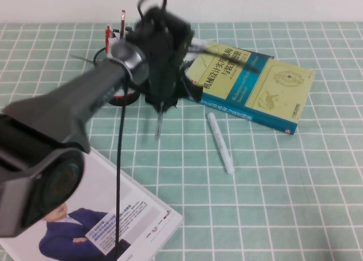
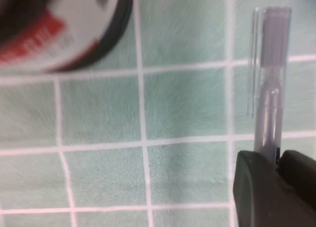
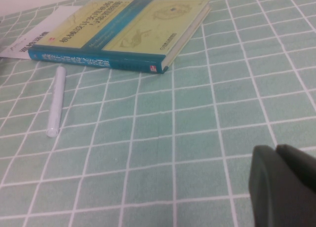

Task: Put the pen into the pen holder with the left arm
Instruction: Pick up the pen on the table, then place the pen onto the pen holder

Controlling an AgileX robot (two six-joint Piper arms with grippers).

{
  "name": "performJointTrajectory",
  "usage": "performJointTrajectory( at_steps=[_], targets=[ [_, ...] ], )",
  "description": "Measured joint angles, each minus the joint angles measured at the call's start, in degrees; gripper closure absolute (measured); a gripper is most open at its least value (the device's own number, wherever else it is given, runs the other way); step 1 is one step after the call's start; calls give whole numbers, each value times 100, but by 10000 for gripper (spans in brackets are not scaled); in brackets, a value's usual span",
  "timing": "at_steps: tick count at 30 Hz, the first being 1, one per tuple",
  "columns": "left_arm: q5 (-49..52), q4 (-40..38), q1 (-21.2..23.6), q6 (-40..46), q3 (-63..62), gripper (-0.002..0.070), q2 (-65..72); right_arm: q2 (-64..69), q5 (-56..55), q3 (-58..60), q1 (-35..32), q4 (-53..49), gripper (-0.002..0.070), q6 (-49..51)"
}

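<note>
My left gripper [image 1: 161,105] is shut on the slim grey pen [image 1: 159,125], which hangs upright below it above the checked cloth. In the left wrist view the pen [image 2: 269,89] sticks out from between the black fingers [image 2: 256,187] of the left gripper [image 2: 279,160]. The black mesh pen holder [image 1: 126,96] with a white and red label stands just left of the gripper, mostly hidden behind the left arm; its labelled wall shows in the left wrist view [image 2: 59,29]. My right gripper [image 3: 279,155] is shut and empty low over the cloth.
Red and white pens [image 1: 108,34] stand up in the holder. A thicker white marker [image 1: 220,142] lies right of the pen, also seen in the right wrist view [image 3: 56,101]. A yellow and blue book [image 1: 255,85] lies at the back right. A magazine [image 1: 113,215] lies at the front left.
</note>
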Motion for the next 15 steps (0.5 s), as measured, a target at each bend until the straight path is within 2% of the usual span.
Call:
performJointTrajectory(
  at_steps=[8, 11, 15],
  targets=[
    [-206, 215, -331, 646, 3, 634, -1100, 0, 0, 0, 0, 0, 696, 0],
    [-862, 250, -426, 661, 384, 634, -1610, 0, 0, 0, 0, 0, 696, 0],
    [-2206, 271, -460, 559, 1486, 634, -2438, 0, 0, 0, 0, 0, 696, 0]
  ],
)
